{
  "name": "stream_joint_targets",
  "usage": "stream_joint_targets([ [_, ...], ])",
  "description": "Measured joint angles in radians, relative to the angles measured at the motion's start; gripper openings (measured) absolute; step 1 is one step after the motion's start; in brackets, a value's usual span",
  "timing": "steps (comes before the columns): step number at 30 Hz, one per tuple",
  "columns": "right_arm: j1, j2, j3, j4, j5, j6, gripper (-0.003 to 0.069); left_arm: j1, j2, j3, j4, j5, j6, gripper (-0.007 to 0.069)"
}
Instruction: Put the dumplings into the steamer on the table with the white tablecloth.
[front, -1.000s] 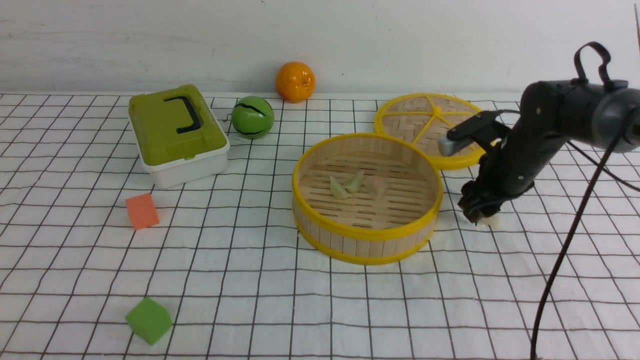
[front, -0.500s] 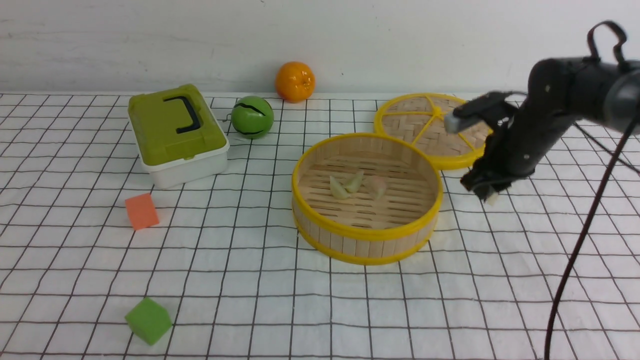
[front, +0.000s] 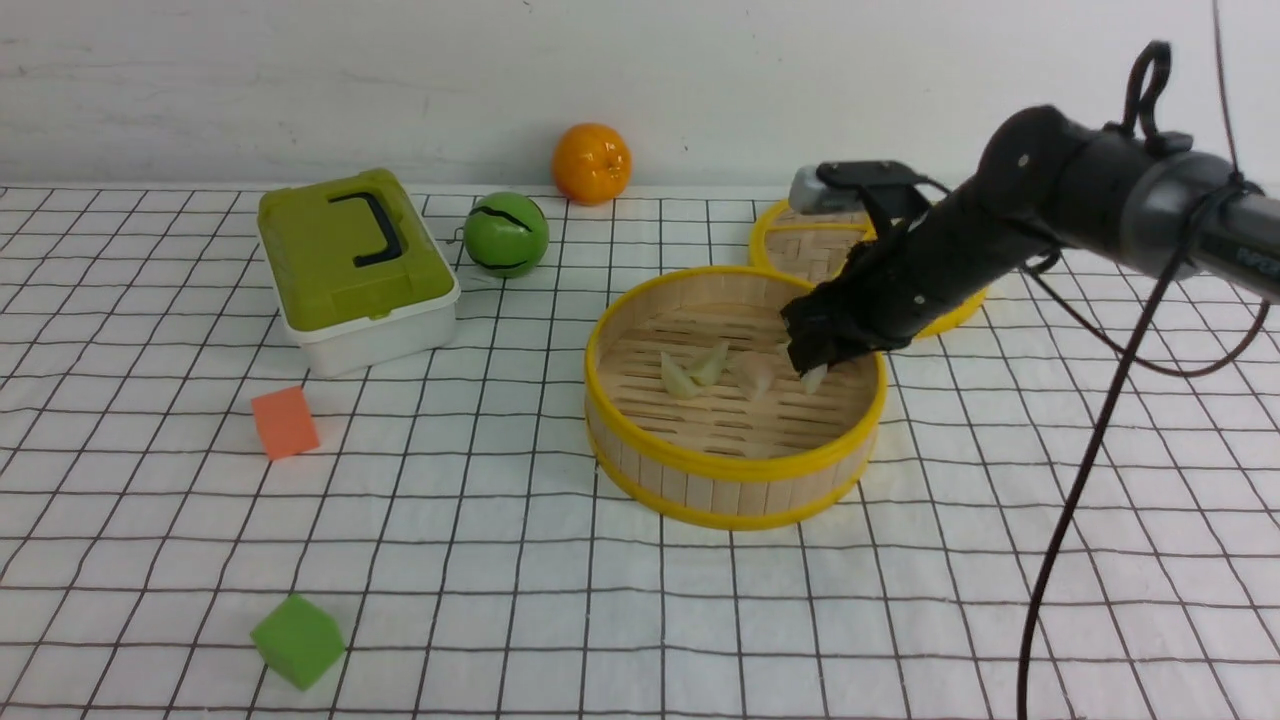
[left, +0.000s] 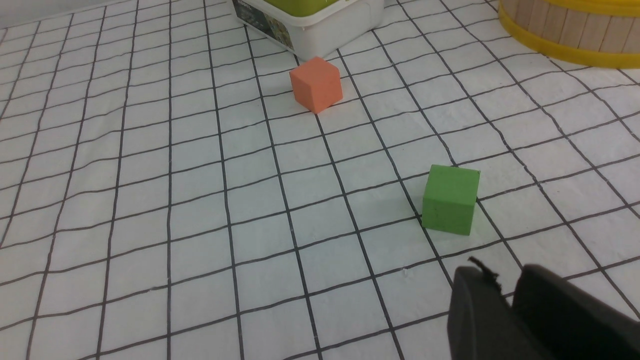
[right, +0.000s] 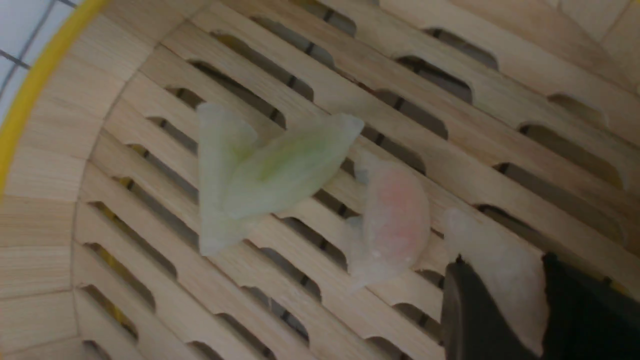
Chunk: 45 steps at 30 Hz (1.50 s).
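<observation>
Inside slatted bamboo steamer (front: 735, 465), right fingers (right: 465, 310) pinch translucent whitish dumpling (right: 500, 280); left fingers (left: 480, 310) slightly open.

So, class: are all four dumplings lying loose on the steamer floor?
No: three dumplings rest on the steamer slats, but the fourth dumpling is pinched in the right tool.

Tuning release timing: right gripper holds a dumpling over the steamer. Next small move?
Likely open the right gripper and drop the white dumpling: it hangs clamped just above the slatted floor of the steamer, well inside the rim, beside the pink dumpling.
</observation>
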Motion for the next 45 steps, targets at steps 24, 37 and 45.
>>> stream_joint_targets([
  [24,-0.151,-0.706,0.006,-0.325,0.301,0.063,0.0,0.0,0.0,0.0,0.003,-0.002,-0.002,0.0122],
  [37,-0.212,-1.437,0.938,-0.559,-0.373,0.247,-0.0019,0.0,0.0,0.0,0.003,0.001,-0.002,0.0133],
  [45,-0.213,-1.991,1.674,-0.561,-0.941,0.307,-0.0012,0.0,0.0,0.0,0.003,0.001,-0.002,0.0143],
])
